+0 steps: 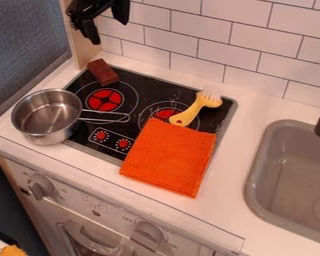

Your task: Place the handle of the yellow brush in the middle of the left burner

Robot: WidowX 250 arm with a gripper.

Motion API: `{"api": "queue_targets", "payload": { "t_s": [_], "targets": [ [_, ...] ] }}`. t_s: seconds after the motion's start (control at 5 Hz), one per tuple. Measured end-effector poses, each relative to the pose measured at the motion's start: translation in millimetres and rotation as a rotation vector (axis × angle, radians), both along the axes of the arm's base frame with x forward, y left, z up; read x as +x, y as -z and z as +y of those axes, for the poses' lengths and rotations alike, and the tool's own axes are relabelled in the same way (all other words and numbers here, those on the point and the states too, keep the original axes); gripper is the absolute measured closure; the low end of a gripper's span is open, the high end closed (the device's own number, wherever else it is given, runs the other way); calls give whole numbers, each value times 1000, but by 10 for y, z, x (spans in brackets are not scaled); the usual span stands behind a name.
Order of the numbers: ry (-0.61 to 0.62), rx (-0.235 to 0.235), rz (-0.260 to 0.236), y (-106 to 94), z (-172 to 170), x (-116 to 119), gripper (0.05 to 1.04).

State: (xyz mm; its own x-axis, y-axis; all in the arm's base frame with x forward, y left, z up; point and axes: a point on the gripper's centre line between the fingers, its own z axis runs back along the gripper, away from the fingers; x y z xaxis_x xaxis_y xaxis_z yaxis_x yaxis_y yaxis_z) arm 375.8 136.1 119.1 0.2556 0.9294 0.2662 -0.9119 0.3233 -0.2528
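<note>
The black end effector (110,33) hangs released, its fingers apart, at the upper left — the smooth yellow brush (198,104), pale-bristled, lies handle-end on the right burner (164,113) by the fuzzy orange cloth (169,156).

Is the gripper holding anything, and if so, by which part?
Nothing is held: the gripper hangs open at upper left, and the brush lies on the stove.
</note>
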Motion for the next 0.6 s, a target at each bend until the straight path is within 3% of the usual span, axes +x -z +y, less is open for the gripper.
{"api": "queue_targets", "payload": {
  "t_s": [0.2, 0.4, 0.6],
  "targets": [
    [1, -13, 33, 120, -21, -1, 84],
    [114, -25, 68, 150, -479, 125, 84],
    [268, 12, 151, 240, -912, 167, 84]
  ]
}}
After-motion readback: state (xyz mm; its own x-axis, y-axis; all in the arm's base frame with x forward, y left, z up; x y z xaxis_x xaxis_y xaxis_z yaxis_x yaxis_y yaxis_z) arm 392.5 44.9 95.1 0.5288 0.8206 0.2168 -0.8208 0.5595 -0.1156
